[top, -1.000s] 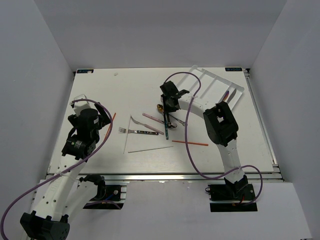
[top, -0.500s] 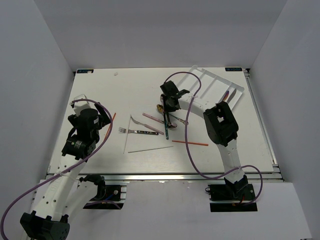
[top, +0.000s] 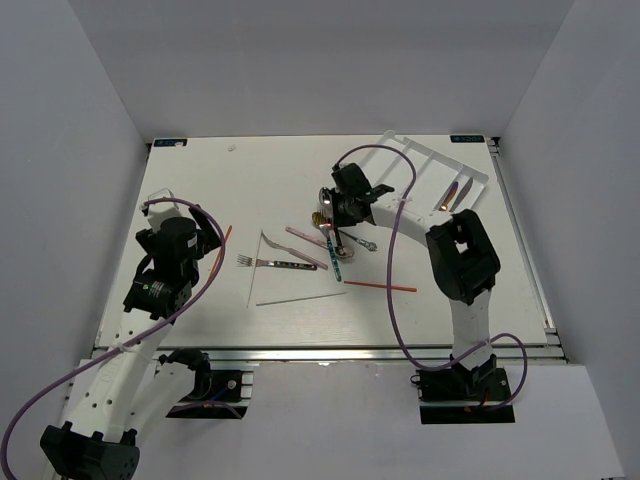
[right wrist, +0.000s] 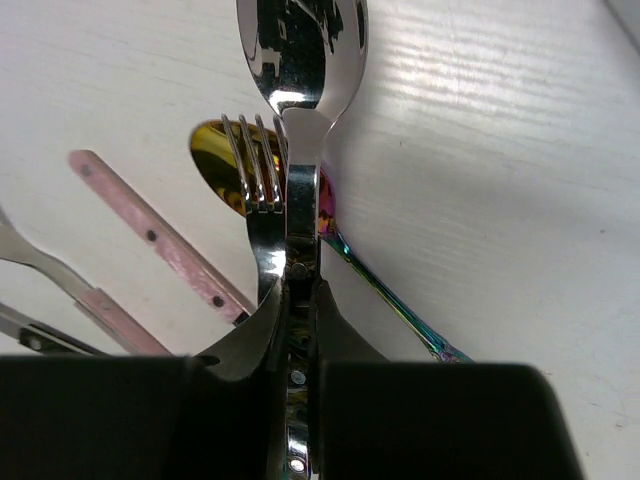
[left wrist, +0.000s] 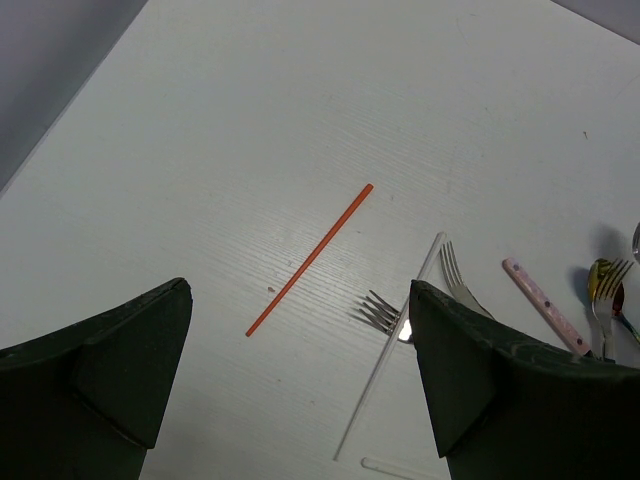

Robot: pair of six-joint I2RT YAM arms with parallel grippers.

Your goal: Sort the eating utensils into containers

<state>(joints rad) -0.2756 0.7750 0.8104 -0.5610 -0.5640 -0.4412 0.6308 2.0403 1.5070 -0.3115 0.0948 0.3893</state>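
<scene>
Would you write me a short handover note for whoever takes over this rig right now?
Left tool: open, holding nothing, over a red chopstick.
Right tool: shut on a silver spoon, above the pile mid-table.
Done: a couple of utensils lie in the tray.
To do: tray the spoon, then the pile, a fork, pale chopsticks and both red ones off the table.

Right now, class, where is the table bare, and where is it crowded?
Bare: the far-left table beyond the left red chopstick; the near-right corner past the other red chopstick. Crowded: the centre utensil pile under the right end effector, which grips a silver spoon.
</scene>
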